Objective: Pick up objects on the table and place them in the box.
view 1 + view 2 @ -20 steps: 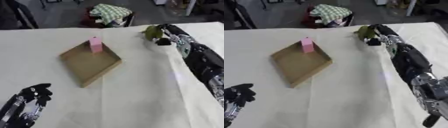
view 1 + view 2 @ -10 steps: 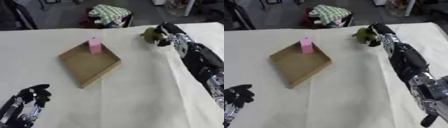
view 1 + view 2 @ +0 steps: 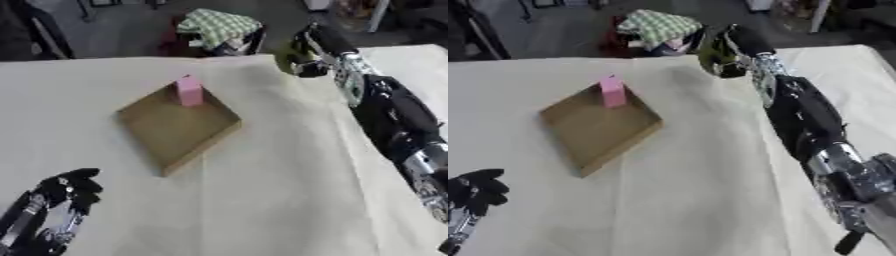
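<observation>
Olive-green object (image 3: 713,56) sits at the far edge of the tabletop (image 3: 262,200), right of the box, in my right robot hand (image 3: 732,50), fingers curled around it. Looks lifted or just lifting; can't tell if it clears the cloth. Cardboard box (image 3: 179,127) is left of centre, turned corner-on, with a pink block (image 3: 188,91) upright in its far corner. My left robot hand (image 3: 61,197) idles at the near left, fingers loosely relaxed, holding nothing.

Step in hand, as I judge it: carry green thing to box. To do it well, I lift clear of the cloth first, swing left and nearer, come in above the box rim, aim for the bare middle so I don't knock the pink block, lower before letting go.
</observation>
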Tool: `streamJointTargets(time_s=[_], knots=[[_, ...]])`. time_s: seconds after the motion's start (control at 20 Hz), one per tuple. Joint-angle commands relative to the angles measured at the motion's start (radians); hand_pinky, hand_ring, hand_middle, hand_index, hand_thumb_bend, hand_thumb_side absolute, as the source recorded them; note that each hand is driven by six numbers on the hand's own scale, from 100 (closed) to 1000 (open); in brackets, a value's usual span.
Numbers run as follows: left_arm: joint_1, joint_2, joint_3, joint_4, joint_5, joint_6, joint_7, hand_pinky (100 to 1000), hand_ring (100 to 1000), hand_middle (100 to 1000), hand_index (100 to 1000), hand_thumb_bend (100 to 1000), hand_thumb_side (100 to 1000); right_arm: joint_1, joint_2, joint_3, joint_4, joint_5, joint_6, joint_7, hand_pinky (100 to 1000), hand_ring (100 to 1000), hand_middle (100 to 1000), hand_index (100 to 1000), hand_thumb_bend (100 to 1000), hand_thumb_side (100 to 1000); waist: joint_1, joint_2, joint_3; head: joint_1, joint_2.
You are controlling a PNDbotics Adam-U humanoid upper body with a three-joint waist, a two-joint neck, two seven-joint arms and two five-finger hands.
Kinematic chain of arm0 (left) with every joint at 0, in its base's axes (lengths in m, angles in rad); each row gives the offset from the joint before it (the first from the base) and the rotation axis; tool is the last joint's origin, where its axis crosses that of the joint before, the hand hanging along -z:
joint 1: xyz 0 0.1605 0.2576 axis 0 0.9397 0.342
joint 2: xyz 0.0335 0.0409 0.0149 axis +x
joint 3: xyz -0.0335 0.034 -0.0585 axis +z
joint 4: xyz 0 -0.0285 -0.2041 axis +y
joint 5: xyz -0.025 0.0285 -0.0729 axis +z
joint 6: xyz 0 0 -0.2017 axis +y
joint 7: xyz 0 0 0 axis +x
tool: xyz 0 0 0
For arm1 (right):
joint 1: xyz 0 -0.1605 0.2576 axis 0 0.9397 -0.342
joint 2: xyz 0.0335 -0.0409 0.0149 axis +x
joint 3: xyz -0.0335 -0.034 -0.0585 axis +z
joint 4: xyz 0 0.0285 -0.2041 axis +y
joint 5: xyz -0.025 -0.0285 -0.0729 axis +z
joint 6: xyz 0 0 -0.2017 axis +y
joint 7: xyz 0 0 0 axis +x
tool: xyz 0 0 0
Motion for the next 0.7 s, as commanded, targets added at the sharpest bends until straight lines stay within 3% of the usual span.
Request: streamJointTargets(time_s=[0.05, 0.3, 0.7], knots=[[-0.011, 0.013, 0.001, -0.014, 0.001, -0.002, -0.002, 633, 608, 611, 857, 100, 741, -0.034, 0.0, 0.026, -0.08, -0.018, -0.035, 0.034, 752, 633, 338, 331, 100, 100, 0.0, -0.015, 0.003, -0.004, -0.009], [-0.012, 0.011, -0.002, -0.014, 0.002, -0.003, -0.005, 634, 608, 611, 857, 100, 741, -0.047, 0.052, 0.086, -0.155, -0.029, -0.1, 0.105, 769, 646, 350, 333, 100, 100, -0.001, -0.015, 0.009, -0.009, -0.007], [-0.014, 0.009, -0.004, -0.015, 0.002, -0.005, -0.009, 634, 608, 611, 857, 100, 741, -0.045, 0.13, 0.142, -0.19, -0.047, -0.173, 0.224, 782, 669, 378, 349, 100, 100, 0.0, -0.014, 0.013, -0.013, -0.003]])
